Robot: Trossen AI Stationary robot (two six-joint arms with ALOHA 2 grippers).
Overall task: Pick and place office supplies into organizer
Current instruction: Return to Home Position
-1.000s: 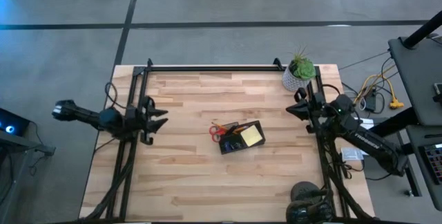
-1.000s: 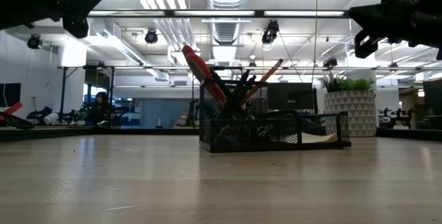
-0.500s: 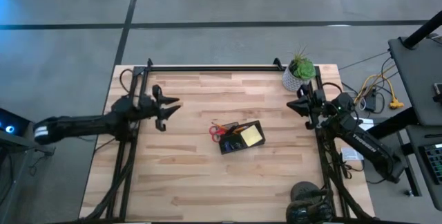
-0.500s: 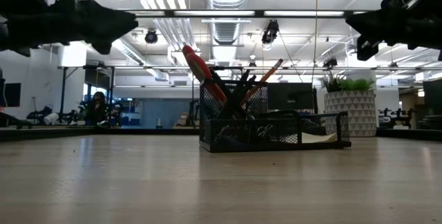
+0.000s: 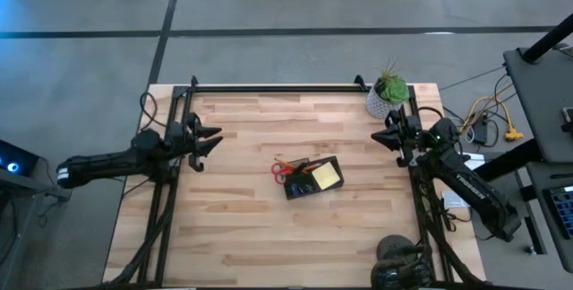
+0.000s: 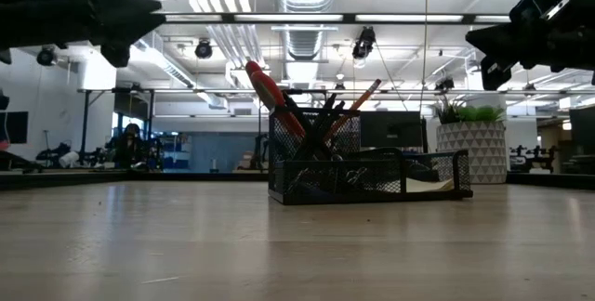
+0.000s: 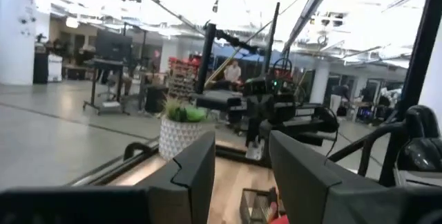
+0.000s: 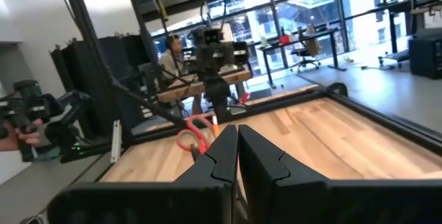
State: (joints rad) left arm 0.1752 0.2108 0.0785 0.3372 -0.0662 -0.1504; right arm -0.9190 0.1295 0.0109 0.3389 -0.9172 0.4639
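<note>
The black mesh organizer [image 5: 313, 178] stands at the table's middle, resting on its base. In it are red-handled scissors [image 6: 268, 90], an orange pencil [image 6: 367, 97], dark pens and a yellow sticky-note pad [image 5: 327, 175]. My left gripper [image 5: 215, 136] hovers open and empty over the table's left edge, pointing toward the organizer; its wrist view shows the gap between its fingers [image 7: 238, 172]. My right gripper [image 5: 376, 136] hovers shut and empty by the right edge, its fingers together [image 8: 238, 155]. Both hang well above the tabletop in the low view.
A green plant in a white pot [image 5: 386, 93] stands at the far right corner, close behind my right gripper. Black frame rails [image 5: 269, 87] run along the far edge and both sides. People sit in the room beyond the table.
My left gripper has swung toward the table's far edge, its arm turning about behind it, and has stayed open. The organizer and its contents have kept still.
</note>
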